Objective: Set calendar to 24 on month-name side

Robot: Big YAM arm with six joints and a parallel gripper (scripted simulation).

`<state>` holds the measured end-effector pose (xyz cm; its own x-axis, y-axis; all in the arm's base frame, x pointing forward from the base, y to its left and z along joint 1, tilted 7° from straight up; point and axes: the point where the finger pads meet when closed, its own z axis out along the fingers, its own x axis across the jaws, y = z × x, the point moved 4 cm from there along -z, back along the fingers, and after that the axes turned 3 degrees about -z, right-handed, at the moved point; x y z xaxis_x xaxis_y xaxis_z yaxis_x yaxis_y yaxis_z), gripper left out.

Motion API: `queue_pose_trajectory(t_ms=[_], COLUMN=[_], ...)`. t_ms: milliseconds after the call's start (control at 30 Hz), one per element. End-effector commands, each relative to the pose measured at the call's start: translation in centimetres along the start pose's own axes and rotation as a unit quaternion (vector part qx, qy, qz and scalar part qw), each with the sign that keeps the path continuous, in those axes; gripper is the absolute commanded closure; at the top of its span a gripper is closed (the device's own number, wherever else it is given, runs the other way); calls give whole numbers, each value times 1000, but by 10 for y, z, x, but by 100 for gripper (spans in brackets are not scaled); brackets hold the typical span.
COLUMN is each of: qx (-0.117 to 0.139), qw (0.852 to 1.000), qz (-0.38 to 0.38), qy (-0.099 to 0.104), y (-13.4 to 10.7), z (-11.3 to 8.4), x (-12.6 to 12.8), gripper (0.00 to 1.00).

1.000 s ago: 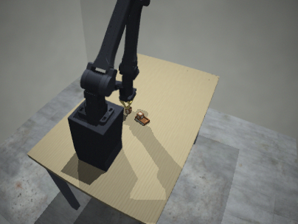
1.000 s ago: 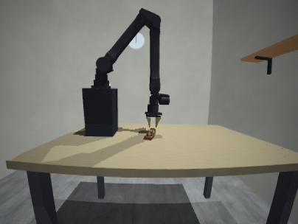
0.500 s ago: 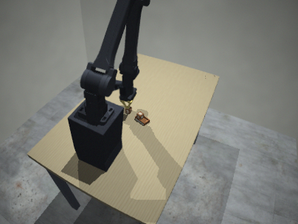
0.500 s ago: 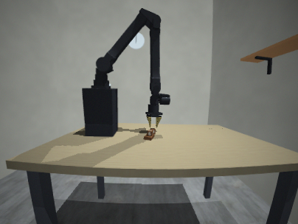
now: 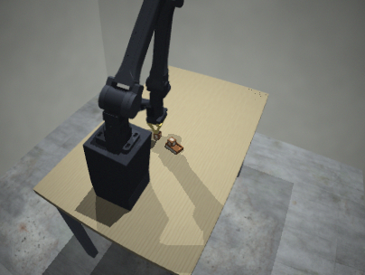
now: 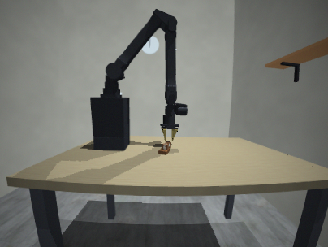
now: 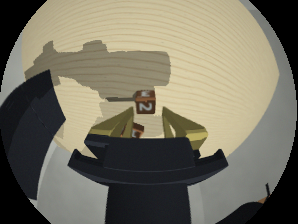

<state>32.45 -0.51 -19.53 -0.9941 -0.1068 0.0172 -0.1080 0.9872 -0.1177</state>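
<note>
a pale wooden table (image 5: 212, 104) (image 6: 203, 162) (image 7: 210, 55) stands on grey floor between grey walls; above it, the black parallel gripper with yellow fingers (image 5: 155, 127) (image 6: 169, 140) hangs partly open, holding nothing.

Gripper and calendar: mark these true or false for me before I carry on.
1. The gripper is shut on a cube. False: it is open, with nothing held.
2. One cube is in the tray. True.
3. Both cubes are in the tray. False: the other cube is outside it, beneath the gripper.
4. The wrist view shows a 2 on a cube face. True.
5. The tray is on the floor. False: it is on the table.
</note>
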Motion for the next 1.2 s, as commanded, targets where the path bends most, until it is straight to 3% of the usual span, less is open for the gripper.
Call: queue_pose_trajectory(t_ms=[0,1167], qx=[-2,-1], qw=[1000,1000], qz=[-5,-4], qy=[-3,-7], y=[-3,-2], z=[-2,-3], x=[-6,0], gripper=[56,56])
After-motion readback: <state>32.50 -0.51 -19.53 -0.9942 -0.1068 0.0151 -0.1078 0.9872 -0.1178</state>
